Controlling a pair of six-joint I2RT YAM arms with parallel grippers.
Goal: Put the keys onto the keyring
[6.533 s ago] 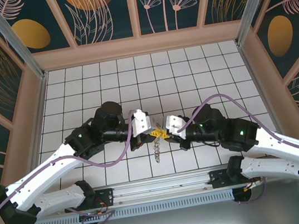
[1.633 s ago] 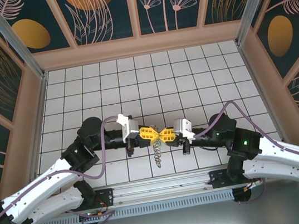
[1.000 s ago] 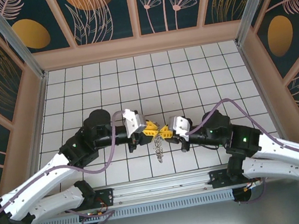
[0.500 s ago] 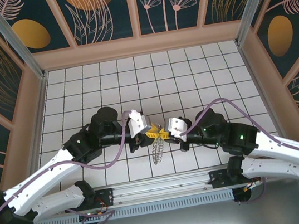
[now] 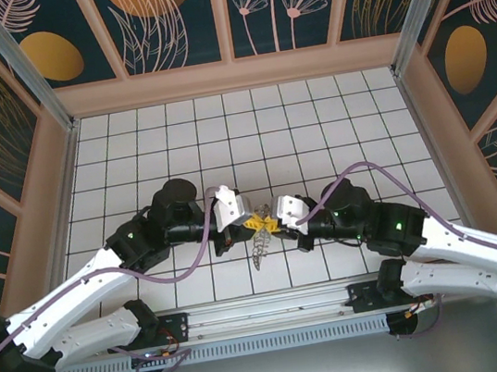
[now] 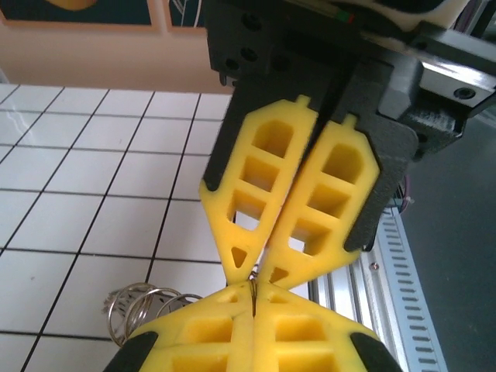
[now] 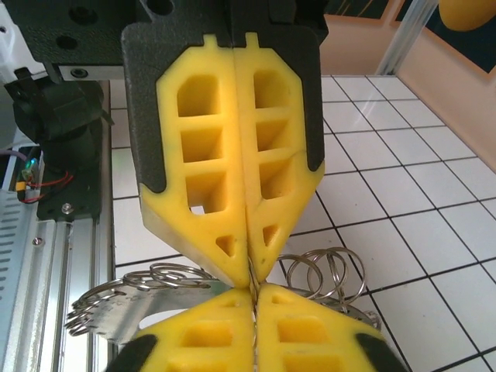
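**Top view.** Left tool (image 5: 253,224) and right tool (image 5: 268,226) meet tip to tip over the near part of the tiled surface (image 5: 315,129). The keyring (image 5: 257,251) hangs as a loose metal bunch straight below the point where the tips meet. I can't pick out single keys from here.

**Left wrist view.** My own tool sits at the bottom of frame, pressed together, with a thin dark wire in the seam. The right tool faces it, tips touching mine and also closed at the tips. Coils of the keyring (image 6: 143,304) hang just beside and below the two sets of tips.

**Right wrist view.** Both tools are pressed together nose to nose, pinching the keyring wire. Loops fan out on either side of the tips. A flat toothed piece lies under the loops on one side; I take it for one of the keys (image 7: 105,322).

**Handling (my judgement).**
- Light, hard, springy steel that is slippery in the grip.
- The bunch will swing and tangle.
- Best hold is on the thin wire itself, one tool on each side of the split.
- It won't break, but it can twist out.

**Writing.** None I can read.
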